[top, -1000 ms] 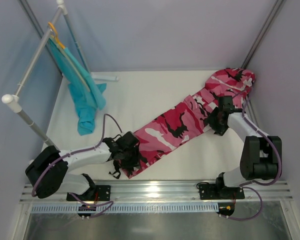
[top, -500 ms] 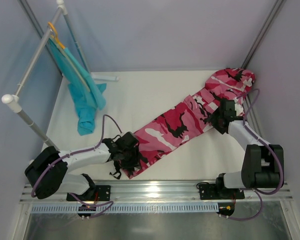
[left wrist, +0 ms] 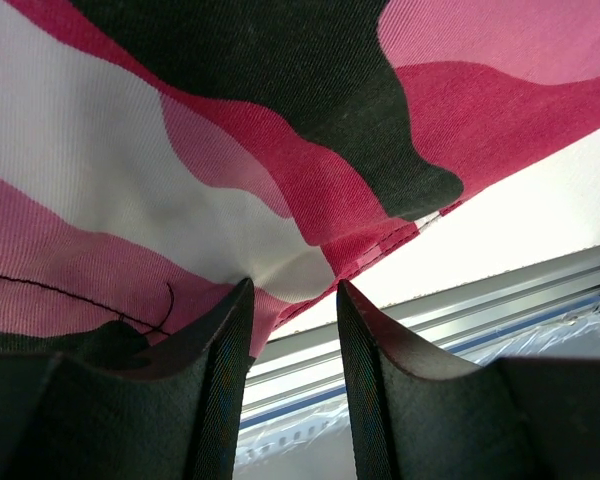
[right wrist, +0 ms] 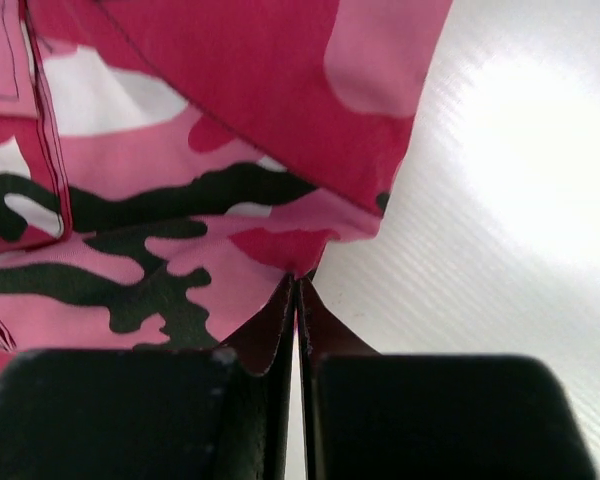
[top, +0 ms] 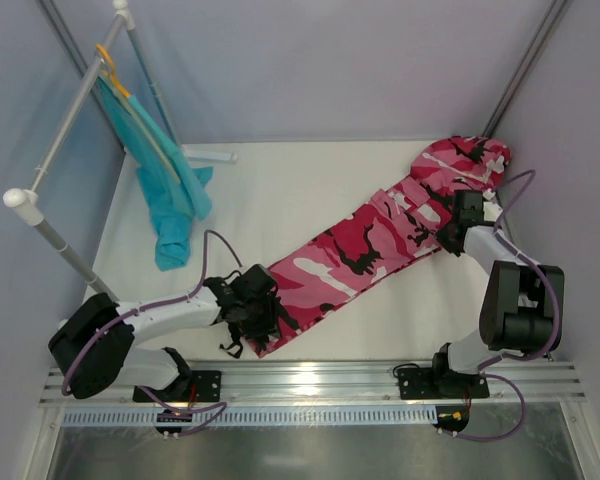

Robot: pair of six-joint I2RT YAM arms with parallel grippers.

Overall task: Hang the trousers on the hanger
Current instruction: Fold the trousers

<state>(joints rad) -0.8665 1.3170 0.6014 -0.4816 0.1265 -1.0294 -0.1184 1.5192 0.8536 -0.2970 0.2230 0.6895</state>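
The pink camouflage trousers (top: pixel 360 255) lie flat and diagonal on the white table, legs toward the near left and waist at the far right. My left gripper (top: pixel 260 315) sits at the leg hem. In the left wrist view its jaws (left wrist: pixel 292 285) stand apart, the hem (left wrist: pixel 280 120) lies across the fingertips, and the gap behind them is bare. My right gripper (top: pixel 456 228) is at the right edge of the waist part. In the right wrist view it (right wrist: pixel 298 278) is shut, pinching a fold of the trousers (right wrist: pixel 180 200) at its tips. The hanger is on the rack at the far left.
A white tube rack (top: pixel 70 110) stands at the far left, carrying an orange hanger (top: pixel 108 62) with a teal garment (top: pixel 165 190) that droops onto the table (top: pixel 280 190). An aluminium rail (top: pixel 310 380) runs along the near edge. Walls close in on both sides.
My right gripper has moved back and to the right, out to the trousers' right edge, and has shut on the cloth there. The left gripper has stayed at the hem, its jaws a little narrower.
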